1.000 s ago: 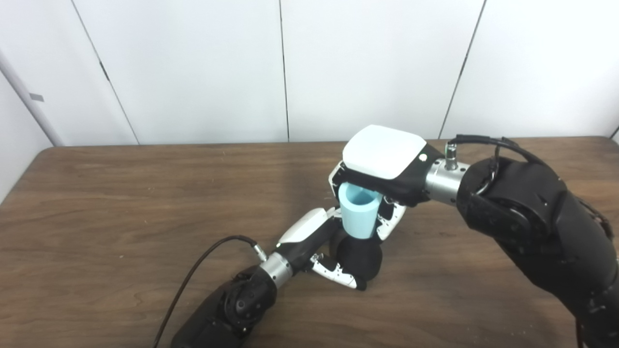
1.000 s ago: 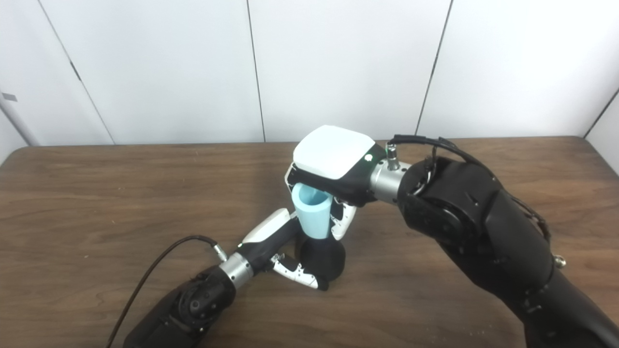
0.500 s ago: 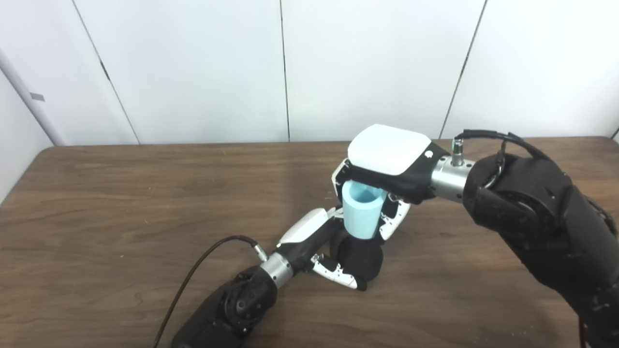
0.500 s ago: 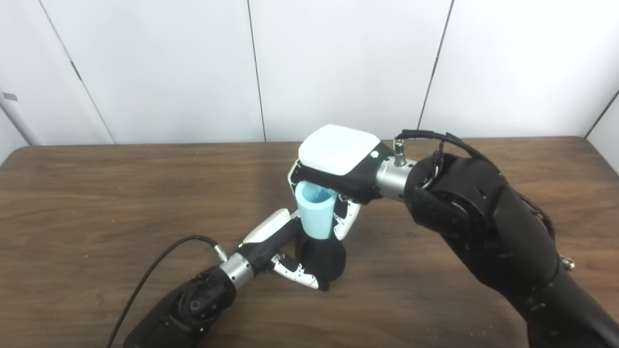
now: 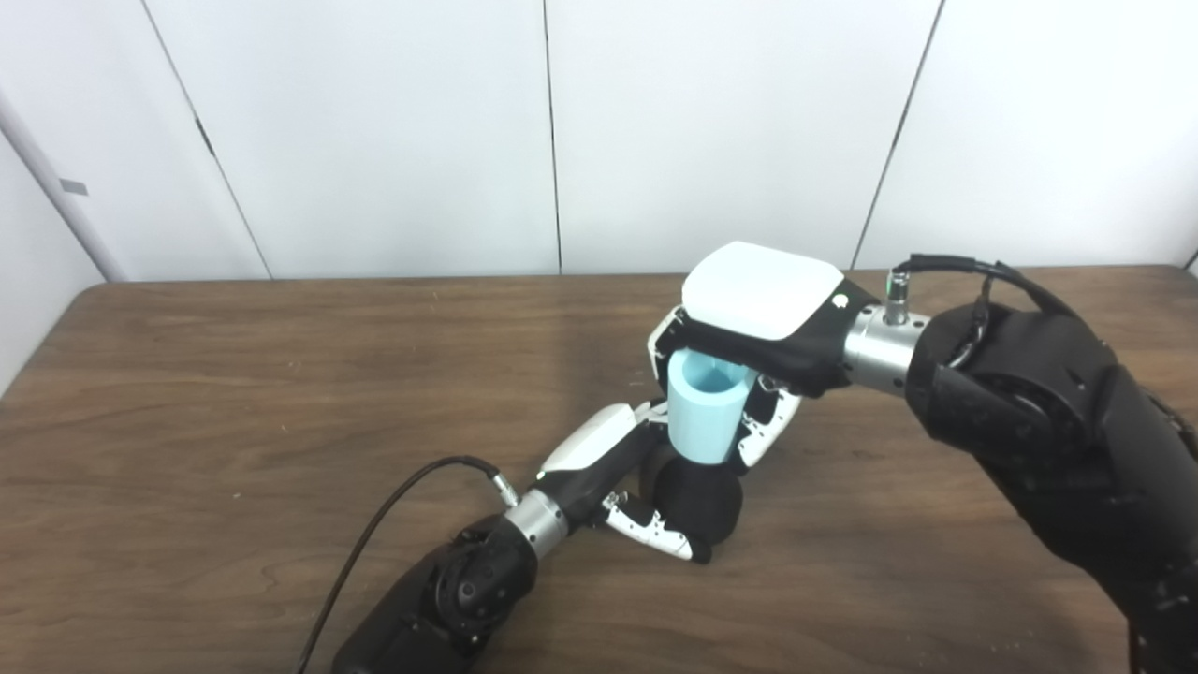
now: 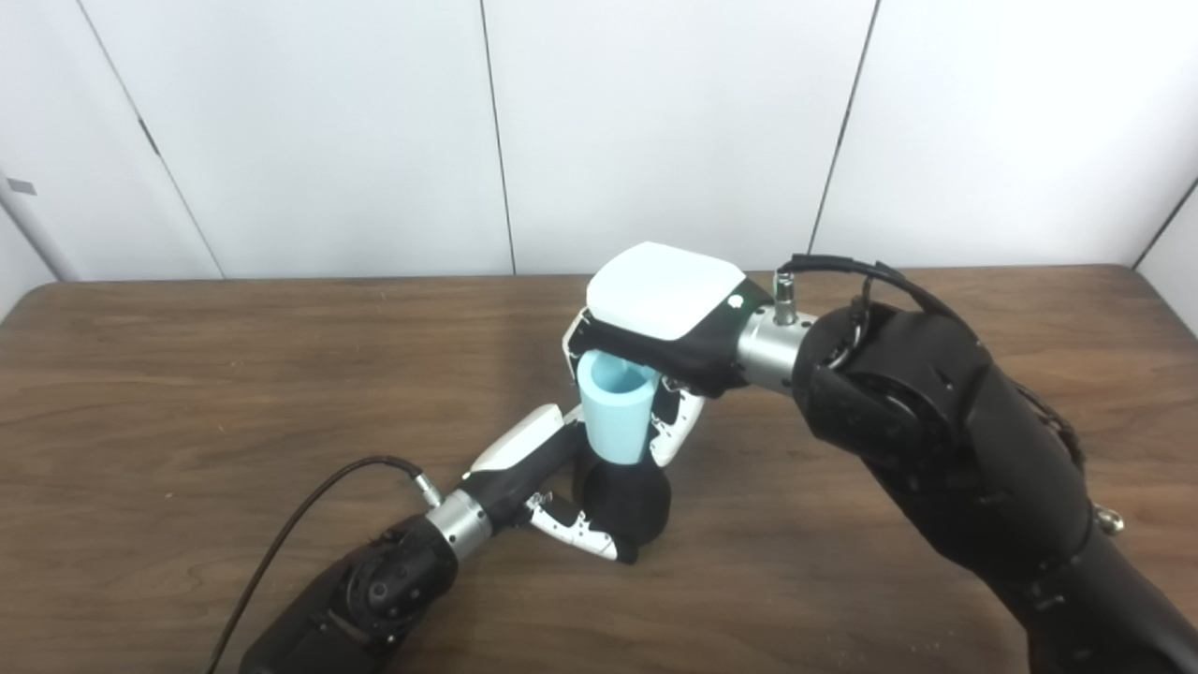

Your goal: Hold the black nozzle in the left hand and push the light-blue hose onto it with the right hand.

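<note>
Nearest me, the left hand [image 5: 625, 487] is wrapped around the nozzle [image 5: 697, 501], which stands on the table [image 5: 234, 393]. Just above, the right hand [image 5: 749, 337] grips the hose [image 5: 702, 417] upright, its lower end meeting the nozzle's top. It looks partly seated, though the joint is hidden; 1 firmer push probably remains.

A bare robot test space, like a lab bench setup. A dark wood-grain table [image 5: 234, 393] stands against plain white wall panels [image 5: 374, 131] split by thin dark vertical seams. A black cable [image 5: 374, 534] trails across the tabletop. No household or shop furnishings appear anywhere in view.
</note>
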Controlling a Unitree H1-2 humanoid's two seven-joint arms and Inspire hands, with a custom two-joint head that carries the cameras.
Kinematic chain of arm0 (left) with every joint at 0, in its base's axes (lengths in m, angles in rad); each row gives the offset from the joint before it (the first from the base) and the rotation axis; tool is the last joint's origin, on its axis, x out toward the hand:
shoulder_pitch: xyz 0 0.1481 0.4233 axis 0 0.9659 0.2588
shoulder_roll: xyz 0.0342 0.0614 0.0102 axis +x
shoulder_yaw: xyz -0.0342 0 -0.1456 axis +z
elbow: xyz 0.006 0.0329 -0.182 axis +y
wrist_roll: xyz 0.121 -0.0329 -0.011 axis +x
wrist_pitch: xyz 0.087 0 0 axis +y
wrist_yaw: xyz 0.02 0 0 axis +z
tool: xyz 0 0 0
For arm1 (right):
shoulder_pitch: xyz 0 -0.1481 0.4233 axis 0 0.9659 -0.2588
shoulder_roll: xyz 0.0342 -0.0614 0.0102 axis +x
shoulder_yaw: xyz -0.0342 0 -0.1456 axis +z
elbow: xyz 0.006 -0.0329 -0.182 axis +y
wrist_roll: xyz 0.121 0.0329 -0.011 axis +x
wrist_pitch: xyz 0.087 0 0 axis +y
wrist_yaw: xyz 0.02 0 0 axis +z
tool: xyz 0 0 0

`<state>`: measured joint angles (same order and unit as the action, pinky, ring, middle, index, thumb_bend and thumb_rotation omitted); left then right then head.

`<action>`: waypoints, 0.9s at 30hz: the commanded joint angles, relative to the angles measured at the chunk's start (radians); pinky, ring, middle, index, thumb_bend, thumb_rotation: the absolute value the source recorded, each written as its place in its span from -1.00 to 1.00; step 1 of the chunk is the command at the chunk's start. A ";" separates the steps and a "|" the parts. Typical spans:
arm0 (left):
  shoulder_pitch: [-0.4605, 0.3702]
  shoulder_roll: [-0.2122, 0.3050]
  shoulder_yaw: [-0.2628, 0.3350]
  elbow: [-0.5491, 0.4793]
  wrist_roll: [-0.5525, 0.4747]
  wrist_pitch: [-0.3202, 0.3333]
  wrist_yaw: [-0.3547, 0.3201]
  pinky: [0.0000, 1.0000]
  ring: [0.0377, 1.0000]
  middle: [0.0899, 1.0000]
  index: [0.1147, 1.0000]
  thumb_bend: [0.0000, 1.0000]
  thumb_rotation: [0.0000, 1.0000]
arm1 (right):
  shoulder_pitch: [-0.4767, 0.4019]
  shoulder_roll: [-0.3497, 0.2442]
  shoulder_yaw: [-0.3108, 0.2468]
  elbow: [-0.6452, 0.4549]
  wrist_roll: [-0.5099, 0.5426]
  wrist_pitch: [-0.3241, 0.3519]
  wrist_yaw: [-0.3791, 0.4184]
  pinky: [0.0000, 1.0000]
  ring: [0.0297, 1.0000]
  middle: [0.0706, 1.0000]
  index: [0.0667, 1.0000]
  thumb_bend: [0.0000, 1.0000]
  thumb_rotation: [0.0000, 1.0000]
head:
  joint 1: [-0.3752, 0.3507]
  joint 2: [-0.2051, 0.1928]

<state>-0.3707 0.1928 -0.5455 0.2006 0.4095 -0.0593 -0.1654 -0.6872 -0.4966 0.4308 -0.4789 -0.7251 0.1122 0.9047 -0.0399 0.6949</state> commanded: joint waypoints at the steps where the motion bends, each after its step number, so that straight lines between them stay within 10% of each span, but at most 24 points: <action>1: 0.120 0.066 -0.059 0.098 0.044 0.160 -0.155 1.00 0.94 0.57 -0.18 0.04 -0.88 | 0.042 -0.051 0.030 0.000 0.018 -0.031 0.064 -0.89 -0.78 -0.14 -0.11 0.06 -1.00 | 0.001 0.000; 27: 0.118 0.068 -0.059 0.096 0.045 0.166 -0.156 1.00 0.95 0.59 -0.18 0.04 -0.87 | 0.070 -0.076 0.040 -0.030 0.002 -0.088 0.032 -0.80 -0.69 -0.14 -0.11 0.06 -1.00 | 0.002 0.004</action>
<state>-0.3706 0.1911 -0.5500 0.1973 0.4093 -0.0591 -0.1666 -0.6601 -0.5177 0.4343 -0.5109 -0.7368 0.0691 0.8657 -0.0368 0.6980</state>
